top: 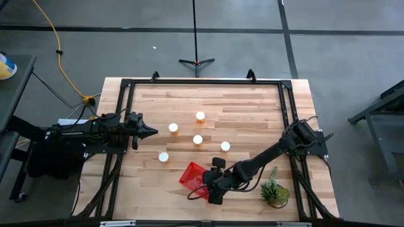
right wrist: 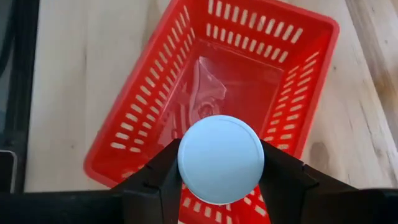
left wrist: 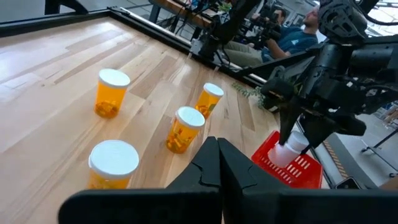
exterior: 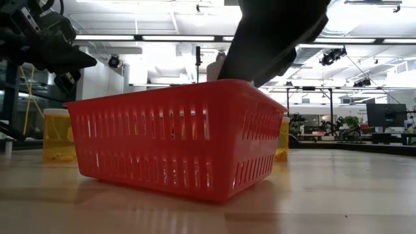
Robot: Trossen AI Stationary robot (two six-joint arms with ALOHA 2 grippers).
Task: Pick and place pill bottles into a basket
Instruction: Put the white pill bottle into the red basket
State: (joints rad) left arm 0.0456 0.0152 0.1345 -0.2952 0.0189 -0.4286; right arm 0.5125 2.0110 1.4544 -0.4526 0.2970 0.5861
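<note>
A: Logging item one: right gripper [right wrist: 219, 171], fingers clamped on a pill bottle [right wrist: 220, 158], held above the basket [right wrist: 186, 68] near the counter's front edge

B: Remaining stock?

A: Five bottles [top: 197, 139] mid-counter. Left gripper [top: 150, 132] waits at the left edge, fingers together. Next, probably: lower, release inside

We are seeing a glossy red plastic mesh basket [right wrist: 236, 74], a smooth matt white round bottle cap [right wrist: 221, 158], and a pale wooden plank table [top: 252, 113] showing faint sheen.
</note>
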